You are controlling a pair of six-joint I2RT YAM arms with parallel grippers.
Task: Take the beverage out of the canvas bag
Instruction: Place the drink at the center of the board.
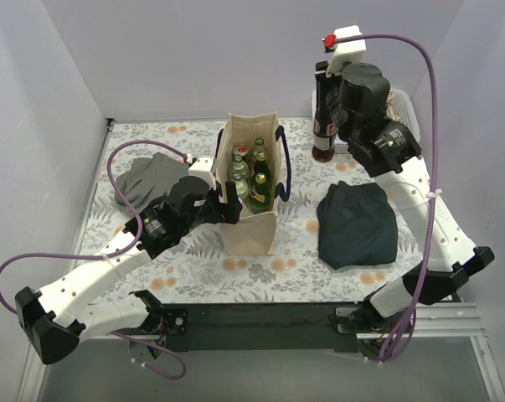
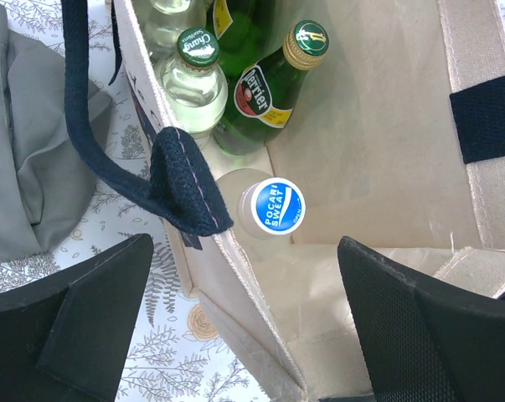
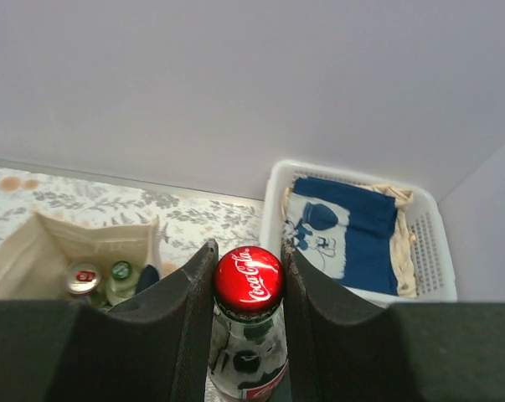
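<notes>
The cream canvas bag (image 1: 250,226) stands open mid-table and holds several bottles (image 1: 250,172). In the left wrist view I see inside it (image 2: 378,167): a blue-capped Pocari Sweat bottle (image 2: 271,207), a green Perrier bottle (image 2: 269,92) and a clear Chang bottle (image 2: 198,75). My left gripper (image 2: 244,260) is open at the bag's left rim (image 1: 223,205), and its jaws straddle the wall below a navy handle (image 2: 181,180). My right gripper (image 3: 249,276) is shut on the neck of a red-capped Coca-Cola bottle (image 3: 249,335). The bottle hangs upright in the air at the back right (image 1: 322,142), outside the bag.
A grey cloth (image 1: 152,177) lies left of the bag. A dark folded cloth (image 1: 357,222) lies right of it. A white plastic basket (image 3: 277,180) with a blue and cream cloth (image 3: 352,226) sits at the back right by the wall.
</notes>
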